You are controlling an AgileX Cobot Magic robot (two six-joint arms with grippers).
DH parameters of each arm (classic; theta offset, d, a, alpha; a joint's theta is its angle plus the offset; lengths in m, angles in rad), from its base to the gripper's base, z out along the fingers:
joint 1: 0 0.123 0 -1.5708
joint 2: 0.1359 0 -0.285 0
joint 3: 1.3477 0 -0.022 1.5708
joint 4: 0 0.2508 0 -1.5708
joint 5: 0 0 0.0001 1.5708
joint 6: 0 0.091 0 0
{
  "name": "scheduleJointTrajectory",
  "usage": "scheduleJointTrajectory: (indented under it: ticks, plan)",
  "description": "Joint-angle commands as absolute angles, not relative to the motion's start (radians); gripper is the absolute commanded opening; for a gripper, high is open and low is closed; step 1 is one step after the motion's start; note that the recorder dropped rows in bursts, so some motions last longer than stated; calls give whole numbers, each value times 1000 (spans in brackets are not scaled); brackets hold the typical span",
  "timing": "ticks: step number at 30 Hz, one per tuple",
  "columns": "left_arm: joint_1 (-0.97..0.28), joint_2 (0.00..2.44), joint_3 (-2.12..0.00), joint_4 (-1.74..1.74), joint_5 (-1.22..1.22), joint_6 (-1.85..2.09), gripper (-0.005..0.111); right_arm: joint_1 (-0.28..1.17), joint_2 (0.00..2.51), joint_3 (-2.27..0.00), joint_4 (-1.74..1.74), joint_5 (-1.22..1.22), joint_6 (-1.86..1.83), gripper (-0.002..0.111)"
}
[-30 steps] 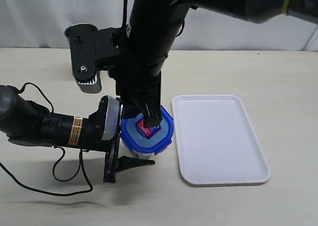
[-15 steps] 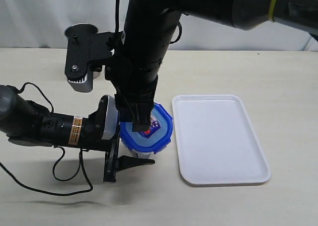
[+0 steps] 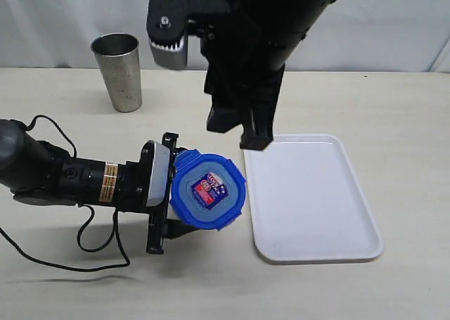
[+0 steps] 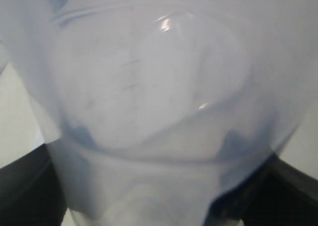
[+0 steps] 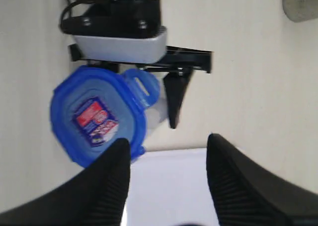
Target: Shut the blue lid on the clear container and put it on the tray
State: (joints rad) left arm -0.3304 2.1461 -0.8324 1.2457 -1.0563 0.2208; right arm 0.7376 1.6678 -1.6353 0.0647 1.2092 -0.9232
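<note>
The blue lid (image 3: pixel 208 188) sits on top of the clear container (image 4: pixel 159 102), which the lid almost wholly hides in the exterior view. My left gripper (image 3: pixel 184 186) reaches in from the left and is shut on the container, one finger on each side; in the left wrist view the container's wall fills the picture. One lid flap (image 5: pixel 141 84) sticks out towards that gripper. My right gripper (image 3: pixel 240 131) hangs open and empty above the lid's right side and the near edge of the white tray (image 3: pixel 316 228). In the right wrist view the lid (image 5: pixel 94 116) lies beside one fingertip (image 5: pixel 119 151).
A grey steel cup (image 3: pixel 123 70) stands at the back left. The tray lies just right of the container, with nothing on it. The left arm's black cable (image 3: pixel 84 242) loops over the table at the front left.
My right gripper has lifted off the lid and moved up and to the right, uncovering the lid and the steel cup. The left gripper and the container have tipped, so that the lid faces the exterior camera more.
</note>
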Motion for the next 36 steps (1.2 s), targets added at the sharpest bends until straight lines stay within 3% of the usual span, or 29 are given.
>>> scheduleJointTrajectory:
  ticks: [1,4,7,16,36]
  plan:
    - [-333,2144,-833,1108,-977,416,0,747,1647,-1544,81,1221,-1055,46]
    - [-341,2121,-843,1115,-912,379,0,747,1659,-1529,126,1221,-1114,46]
    - [-374,2038,-852,1169,-696,340,0,747,1696,-1529,123,1214,-1195,46]
    - [-374,2021,-852,1271,-788,258,0,747,1800,-1531,60,1100,-1226,46]
    - [-374,2021,-852,1290,-849,188,0,747,1800,-1438,87,1120,-1190,42]
